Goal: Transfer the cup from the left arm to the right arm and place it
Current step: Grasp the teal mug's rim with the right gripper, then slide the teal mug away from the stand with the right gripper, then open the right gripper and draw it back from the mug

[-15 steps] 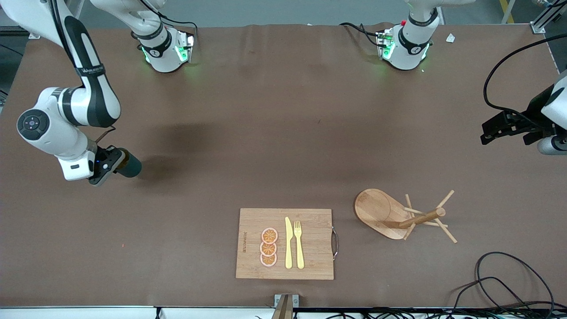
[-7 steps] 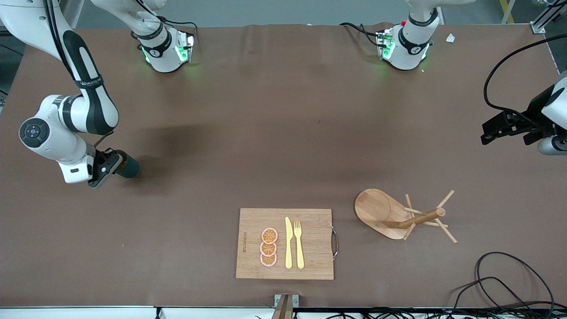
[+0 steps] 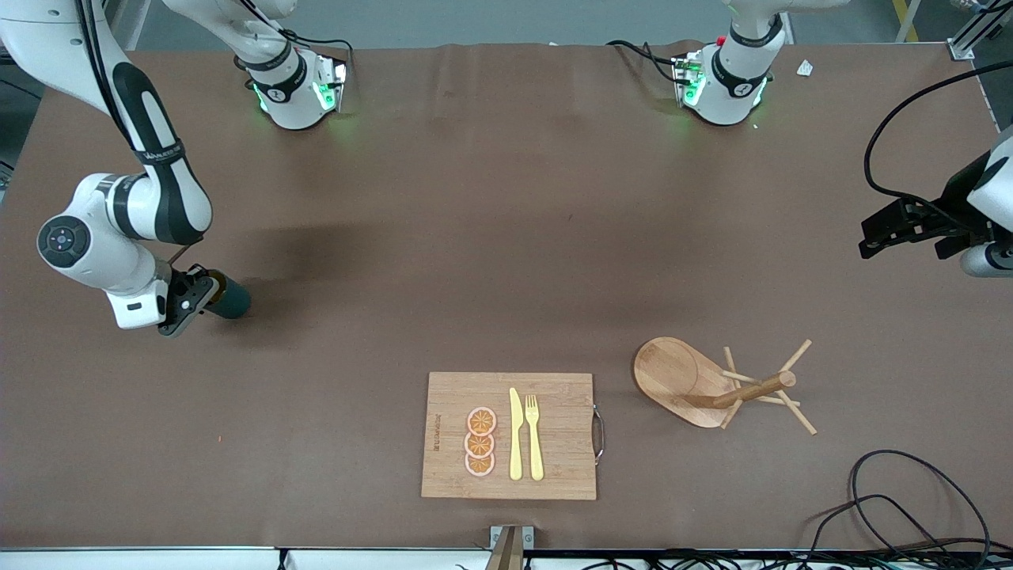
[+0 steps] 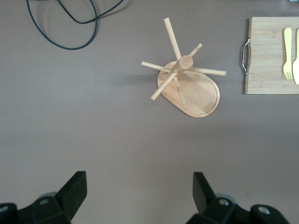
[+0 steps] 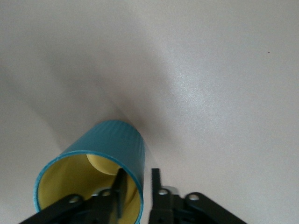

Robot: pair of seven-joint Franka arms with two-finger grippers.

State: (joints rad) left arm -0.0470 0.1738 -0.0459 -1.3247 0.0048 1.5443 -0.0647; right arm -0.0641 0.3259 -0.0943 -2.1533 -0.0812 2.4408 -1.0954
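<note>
The dark teal cup (image 3: 231,302) with a yellow inside stands upright in my opening right gripper (image 3: 207,294), on the table at the right arm's end. In the right wrist view one finger (image 5: 119,189) is inside the cup (image 5: 114,147) and the other finger (image 5: 156,186) is outside, straddling its wall at the rim. No handle shows. My left gripper (image 3: 910,236) waits open and empty in the air over the left arm's end of the table; its own view shows the jaws (image 4: 139,189) spread wide over bare table.
A wooden cutting board (image 3: 451,475) with three orange slices (image 3: 480,442), a yellow knife (image 3: 515,434) and a fork (image 3: 534,435) lies near the front camera. A wooden mug tree (image 3: 716,385) stands beside it toward the left arm's end. Black cables (image 3: 910,499) lie at the near corner.
My right arm has sunk and shifted slightly with the cup, bringing it down onto the table. The left arm has not moved.
</note>
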